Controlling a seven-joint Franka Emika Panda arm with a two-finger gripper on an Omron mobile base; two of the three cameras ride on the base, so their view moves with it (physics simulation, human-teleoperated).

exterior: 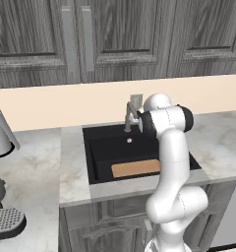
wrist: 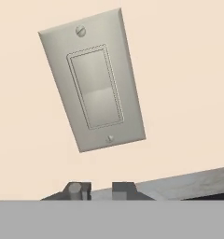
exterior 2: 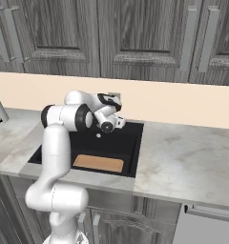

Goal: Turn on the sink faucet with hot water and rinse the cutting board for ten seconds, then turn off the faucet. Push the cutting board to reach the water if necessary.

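White arm (exterior: 171, 162) bent forward, wrist level, fingers (wrist: 78, 190) close together

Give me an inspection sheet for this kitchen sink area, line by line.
Surface: pale marble counter, bare beside the basin.
Job's things: black sink; cutting board flat on its floor at the near side; faucet at the back rim, no water seen.
Clutter: grey kettle and a dark appliance on the left.
End effector: near the faucet, facing a wall switch plate; fingers close together, holding nothing visible.
Cables: nothing seen.
Surroundings: grey wood cabinets, beige backsplash.
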